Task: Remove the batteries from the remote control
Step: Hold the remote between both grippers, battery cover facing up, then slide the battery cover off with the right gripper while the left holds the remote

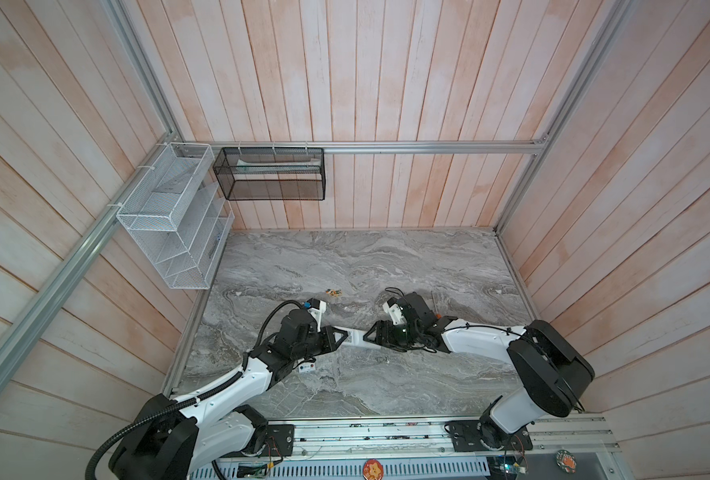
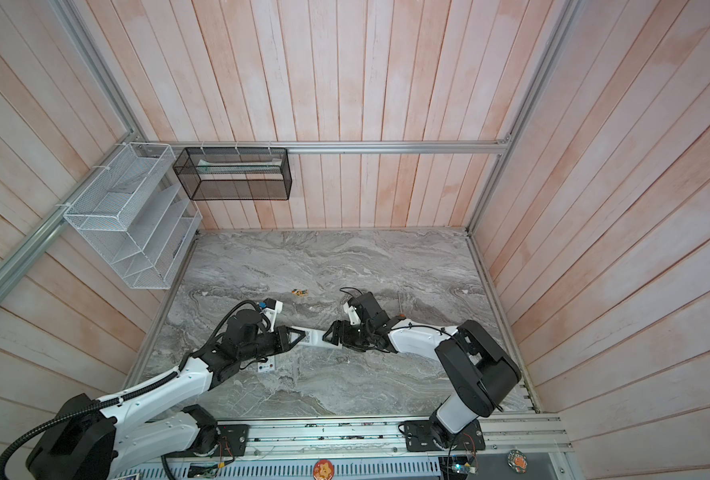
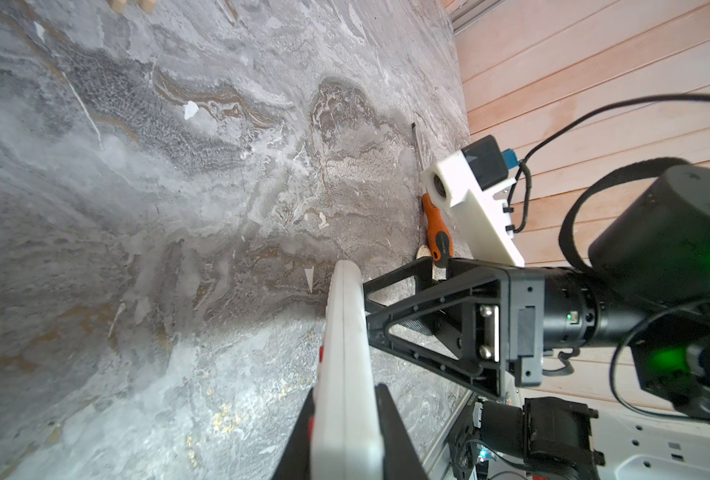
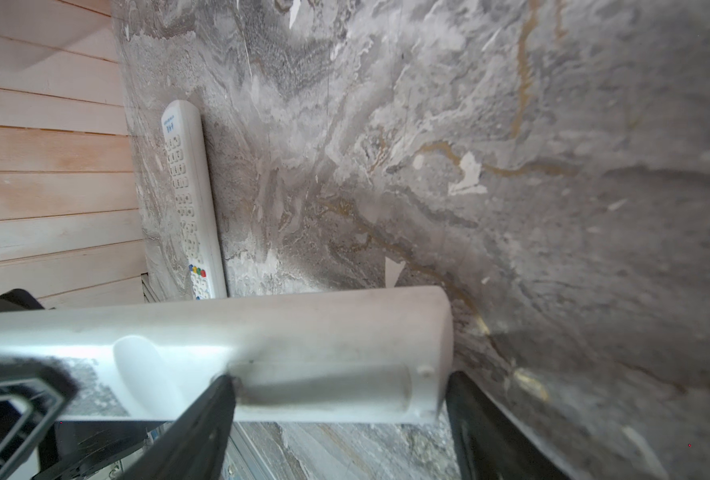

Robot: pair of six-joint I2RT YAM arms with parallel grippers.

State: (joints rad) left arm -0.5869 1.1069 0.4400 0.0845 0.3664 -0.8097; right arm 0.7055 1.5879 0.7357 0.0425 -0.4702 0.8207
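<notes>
White plastic nearest the front rail: a second remote (image 4: 191, 199), flat and buttons-up on the grey marble tabletop (image 1: 386, 257); in a top view only a corner of that second remote (image 1: 307, 368) peeking out from under the left arm. Just beyond, the remote control (image 1: 351, 337), white too, carried between both arms above the tabletop, back side up with a printed label showing, battery cover in place on the half towards the right arm. Left end effector (image 1: 338, 337) clamped tight on one end of the remote control. Right end effector (image 4: 341, 378) spread wide yet closed on the other end, one fingertip (image 4: 216, 407) seated in the step at the cover's edge, the other pressed against the end face. Inside of the compartment hidden by the cover. Further back on the right, a screwdriver (image 3: 438, 232) with an orange-and-black handle, lying on the tabletop beside the right wrist, shaft pointing towards the back wall. Further back again, left of centre, a little cluster of dark and gold-coloured pieces loose on the tabletop, well apart from both remotes, too small for a count. Farthest off, a white wire rack (image 1: 166, 216) on the left side rail and a black mesh basket (image 1: 270, 174) hung from the back rail.
</notes>
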